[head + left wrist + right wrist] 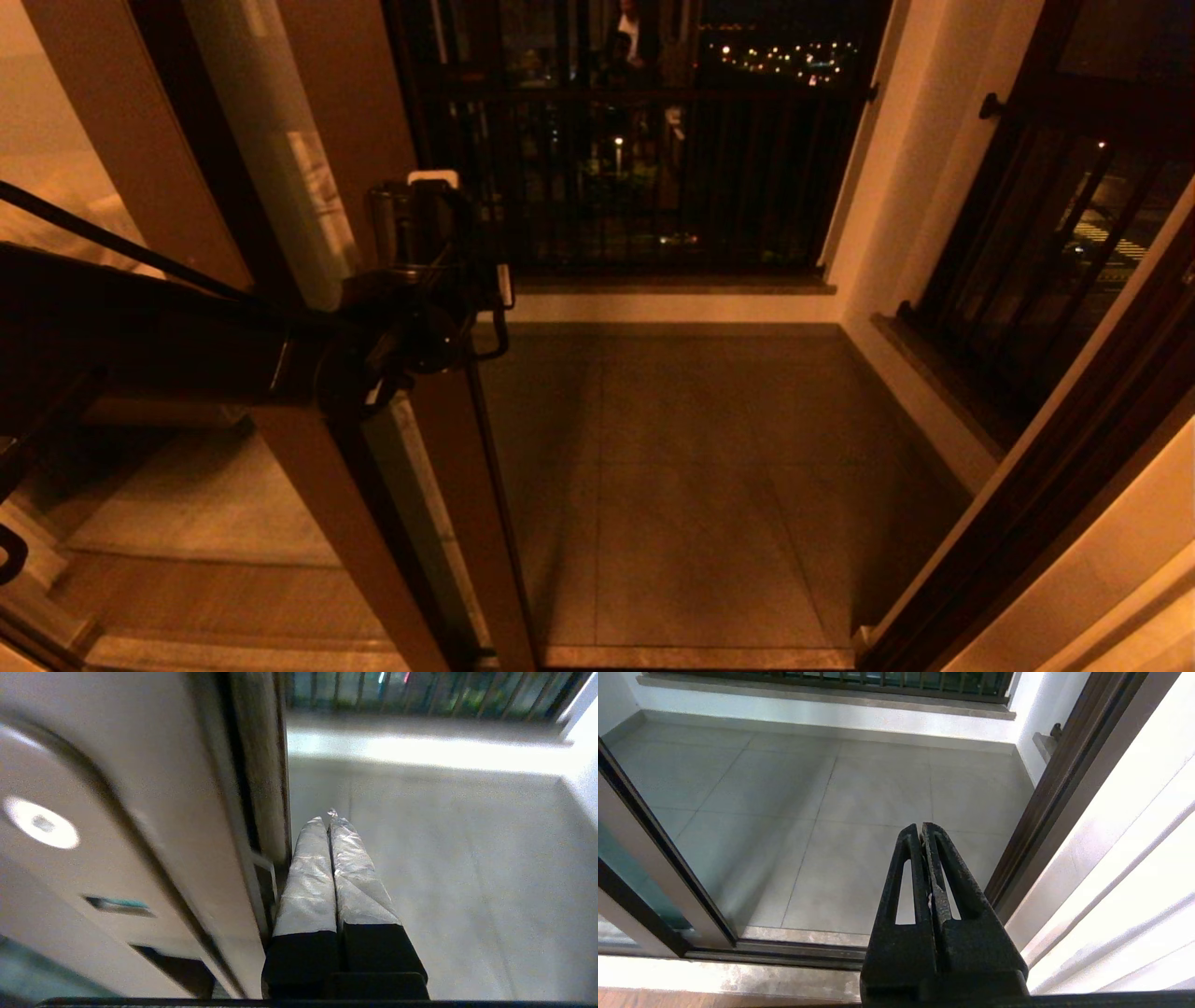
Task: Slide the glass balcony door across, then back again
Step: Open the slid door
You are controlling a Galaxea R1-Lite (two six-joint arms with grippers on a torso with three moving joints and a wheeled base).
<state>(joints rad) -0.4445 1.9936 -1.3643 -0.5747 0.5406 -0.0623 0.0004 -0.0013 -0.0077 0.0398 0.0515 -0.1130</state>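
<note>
The glass balcony door (446, 485) stands at the left of the doorway, its dark brown stile running down past my left arm. No lettered band can be made out on it. My left gripper (428, 191) is shut with nothing between its silver-wrapped fingers (306, 882). It lies close against the stile's free edge (261, 765), on the doorway side, beside the slim handle (265, 870). My right gripper (920, 828) is shut and empty. It hangs low over the threshold and is out of the head view.
The doorway opens onto a grey tiled balcony floor (691, 467). A dark railing (644, 168) stands above a low white wall at the far side. The brown door jamb (1045, 812) rises at the right. The floor track (784, 952) crosses the threshold.
</note>
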